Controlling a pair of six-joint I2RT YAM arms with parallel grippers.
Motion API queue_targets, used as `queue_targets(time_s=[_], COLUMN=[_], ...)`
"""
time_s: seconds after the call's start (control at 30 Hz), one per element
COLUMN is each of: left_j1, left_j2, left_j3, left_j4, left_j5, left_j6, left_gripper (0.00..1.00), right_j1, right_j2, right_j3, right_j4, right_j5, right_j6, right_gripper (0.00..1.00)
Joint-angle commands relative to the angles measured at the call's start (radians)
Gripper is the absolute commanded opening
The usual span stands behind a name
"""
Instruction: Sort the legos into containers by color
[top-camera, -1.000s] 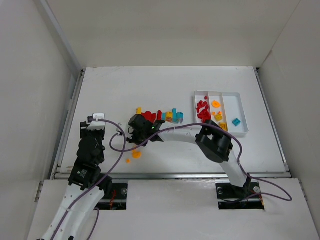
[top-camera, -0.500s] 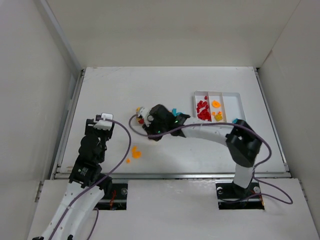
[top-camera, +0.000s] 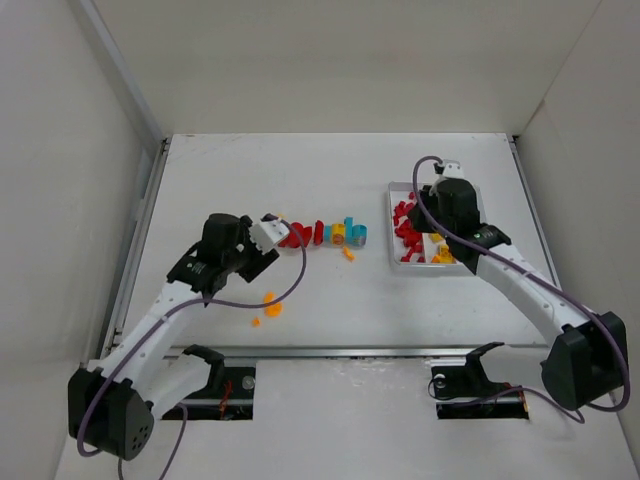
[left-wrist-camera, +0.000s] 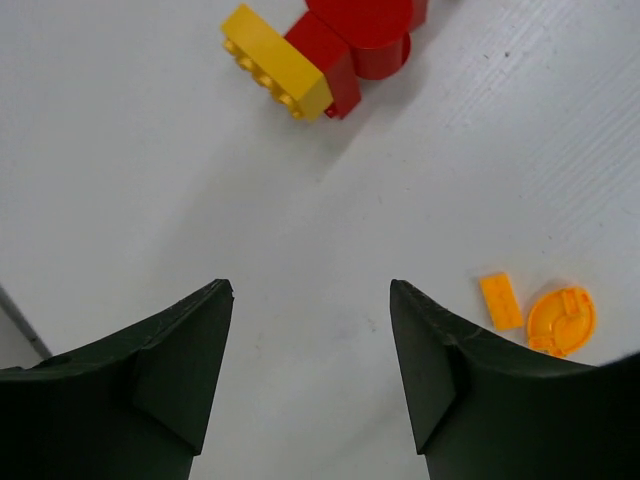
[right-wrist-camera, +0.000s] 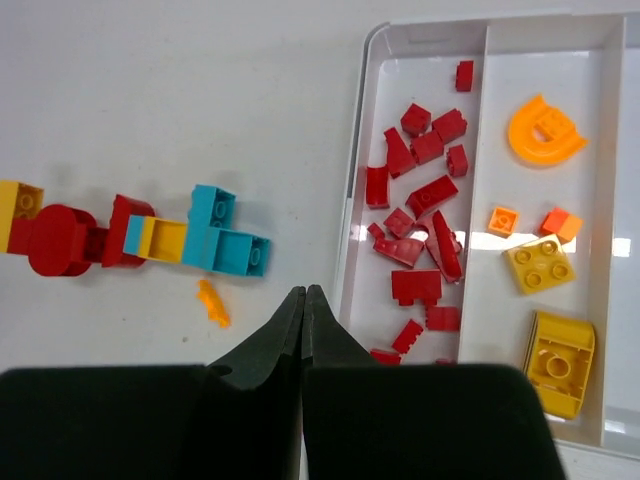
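Note:
A joined row of legos (top-camera: 322, 233) in yellow, red and cyan lies mid-table, also in the right wrist view (right-wrist-camera: 150, 238). A small orange piece (right-wrist-camera: 212, 302) lies beside it. The white tray (top-camera: 392, 240) holds red pieces (right-wrist-camera: 420, 200) in its left compartment and orange and yellow pieces (right-wrist-camera: 545, 130) in the middle one. My right gripper (top-camera: 437, 205) is shut and empty, its tips (right-wrist-camera: 303, 295) above the tray's left wall (right-wrist-camera: 355, 200). My left gripper (top-camera: 250, 262) is open and empty (left-wrist-camera: 310, 300) over bare table, near the row's yellow end brick (left-wrist-camera: 275, 62).
An orange round piece (left-wrist-camera: 562, 320) and a flat orange piece (left-wrist-camera: 500, 300) lie right of my left fingers, near the table's front (top-camera: 270, 306). The tray's right compartment is mostly covered by my right arm. Walls enclose the table on three sides.
My right arm swung from the lego row back over the tray, uncovering the row. My left arm reached out from the near left toward the row's left end.

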Motion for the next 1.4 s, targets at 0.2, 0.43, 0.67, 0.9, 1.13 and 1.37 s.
queue_targets(time_s=[0.2, 0.43, 0.67, 0.9, 1.13, 1.37], left_j1=[-0.004, -0.013, -0.022, -0.022, -0.022, -0.022], left_j2=[-0.030, -0.107, -0.136, -0.156, -0.135, -0.135], left_j3=[0.024, -0.055, -0.064, -0.084, -0.084, -0.084], left_j4=[-0.243, -0.251, -0.242, -0.222, -0.202, -0.193], left_j5=[0.295, 0.308, 0.279, 0.279, 0.279, 0.279], left_j6=[0.331, 0.360, 0.285, 0.285, 0.253, 0.242], left_gripper=[0.63, 0.68, 0.68, 0.68, 0.68, 0.68], right_j1=[0.096, 0.366, 0.401, 0.401, 0.401, 0.401], right_j2=[0.058, 0.344, 0.438, 0.484, 0.648, 0.679], right_j3=[-0.003, 0.179, 0.253, 0.283, 0.377, 0.388], right_j4=[0.018, -0.038, -0.115, -0.210, -0.233, -0.222], right_j5=[-0.139, -0.150, 0.014, 0.105, 0.169, 0.246], right_j6=[-0.145, -0.248, -0.009, 0.167, 0.187, 0.187], right_gripper=[0.25, 0.56, 0.57, 0.78, 0.78, 0.60])
